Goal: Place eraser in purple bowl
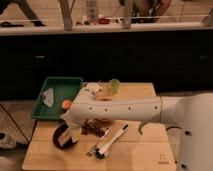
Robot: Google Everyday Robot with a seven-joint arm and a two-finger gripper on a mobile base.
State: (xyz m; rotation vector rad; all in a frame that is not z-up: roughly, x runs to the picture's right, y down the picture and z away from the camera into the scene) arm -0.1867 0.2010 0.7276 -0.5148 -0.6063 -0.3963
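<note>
The end effector [73, 131], its opening impossible to tell, hangs over the purple bowl [58, 138], while the green tray [56, 82] holds a white scrap [48, 96] and an orange item [66, 104].

- White arm [120, 109] reaches from the right across the wooden table [142, 155] toward its near-left part.
- gripper [70, 133] points down over the purple bowl [57, 137], at the near-left of the table; can't tell if they touch.
- green tray [70, 83] sits far-left, just beyond the bowl, and holds a white crumpled item [48, 96] and an orange ball [66, 104].
- Utensils [109, 141] lie near centre, right of the bowl.
- Pale green cup [114, 86] stands at the far edge.
</note>
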